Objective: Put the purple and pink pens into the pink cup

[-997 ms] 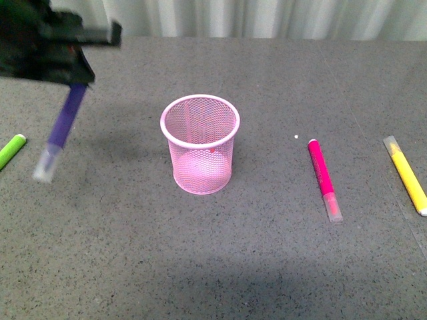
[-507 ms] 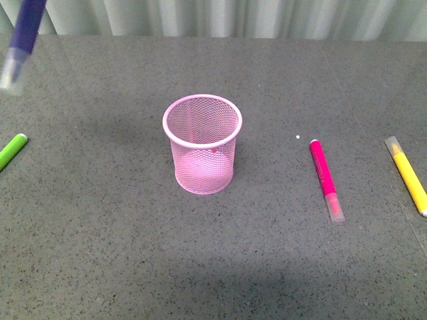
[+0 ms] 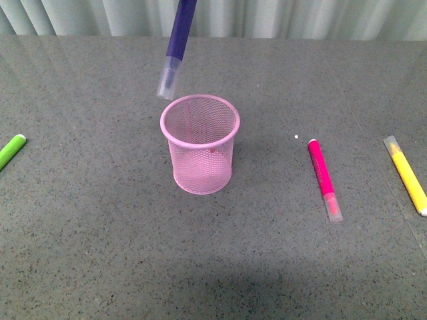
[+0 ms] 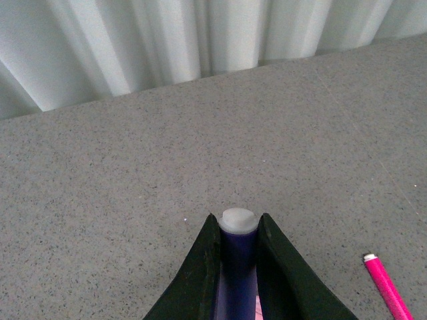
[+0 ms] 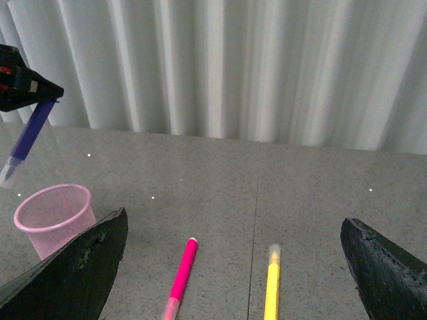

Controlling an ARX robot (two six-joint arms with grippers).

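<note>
The purple pen hangs nearly upright, clear cap down, its tip just above the far left rim of the pink cup. My left gripper is shut on the purple pen; in the front view the gripper is out of frame above. The right wrist view shows the same purple pen over the pink cup. The pink pen lies flat on the table right of the cup. My right gripper is open and holds nothing, with the pink pen below it.
A green marker lies at the table's left edge. A yellow marker lies at the far right, beside the pink pen. White curtain folds run along the back of the grey table.
The purple pen has been lifted from low at the left and carried right. It now hangs over the cup's far rim. Cup and other markers have not moved.
</note>
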